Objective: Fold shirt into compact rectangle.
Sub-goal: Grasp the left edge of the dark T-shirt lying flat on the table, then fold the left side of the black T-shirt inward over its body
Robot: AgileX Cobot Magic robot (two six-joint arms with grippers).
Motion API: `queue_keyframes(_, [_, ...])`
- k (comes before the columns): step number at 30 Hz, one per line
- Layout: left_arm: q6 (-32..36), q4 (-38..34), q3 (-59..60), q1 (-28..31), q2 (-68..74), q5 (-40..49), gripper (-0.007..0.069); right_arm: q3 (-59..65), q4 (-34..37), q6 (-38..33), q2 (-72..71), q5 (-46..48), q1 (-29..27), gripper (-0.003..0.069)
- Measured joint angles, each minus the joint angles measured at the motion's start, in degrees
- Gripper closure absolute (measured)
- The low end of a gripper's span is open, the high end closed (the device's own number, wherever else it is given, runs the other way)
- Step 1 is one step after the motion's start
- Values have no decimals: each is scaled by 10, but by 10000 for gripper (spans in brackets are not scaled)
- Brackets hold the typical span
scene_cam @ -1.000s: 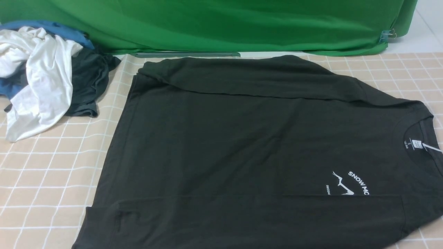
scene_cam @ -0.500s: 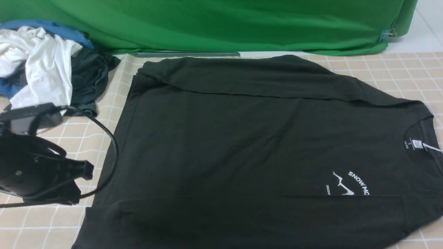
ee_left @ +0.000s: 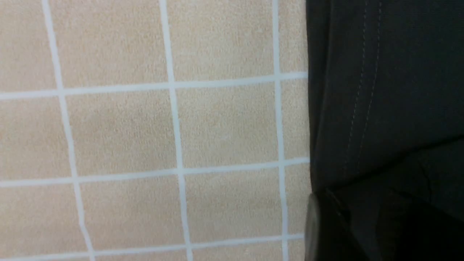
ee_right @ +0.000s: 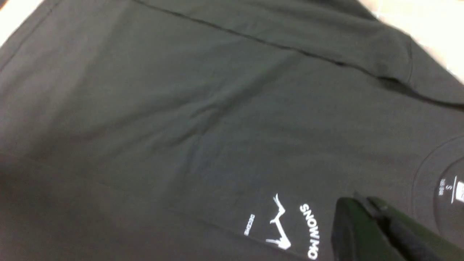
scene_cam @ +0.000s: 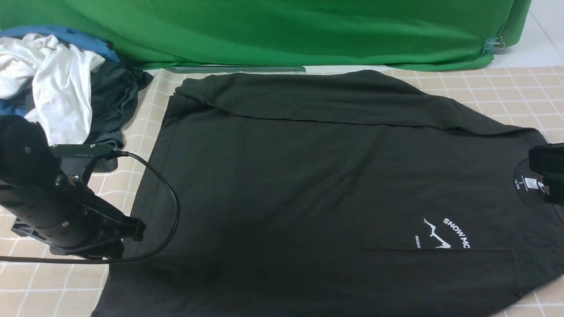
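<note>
Item: shirt (scene_cam: 308, 185), black, short-sleeved, spread flat on the bench (scene_cam: 66, 202), which is covered by a beige checked cloth. The long axis runs across the front view, with the collar and white neck label (scene_cam: 531, 182) toward the robot's right and the stitched hem (ee_left: 362, 90) toward its left. The far long side is folded inward over the body. A straight crease just below the chest print (scene_cam: 445, 233) suggests the near side is folded in too. Left end effector (scene_cam: 130, 240): low at the shirt's hem end by the near corner, fingertips at the fabric edge. It is partly open and still opening; whether it has any cloth cannot be told from these views. Right end effector (ee_right: 360, 203): over the shirt's collar end, between the print and the neck opening, clenched with jaws together and grasping nothing. Each arm is nearest its own short end, so a hem-to-collar fold looks like the likely next step, and the left arm would be the one to carry it. Other stock: a clothes pile (scene_cam: 57, 88) of white, blue and dark grey, touching the bench just off the shirt's far hem corner. A green backdrop (scene_cam: 264, 31) hangs beyond the shirt's far side. Containers: none in view.
</note>
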Motion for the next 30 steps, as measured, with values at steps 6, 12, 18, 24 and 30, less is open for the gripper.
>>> queue_keyframes(6, [-1,-4,0,0,42,-13,253,0,0,-3,0,-15,0,622])
queue_keyframes(12, [3,-13,0,0,54,-11,330,0,0,-6,0,-15,0,622])
queue_keyframes(18, [4,-18,0,0,55,8,553,0,0,-7,0,-15,0,620])
queue_keyframes(24, [20,-18,-14,0,46,34,592,-1,0,-7,0,-15,0,617])
queue_keyframes(30, [24,-22,-66,0,-7,73,592,-1,0,-7,0,-15,0,617])
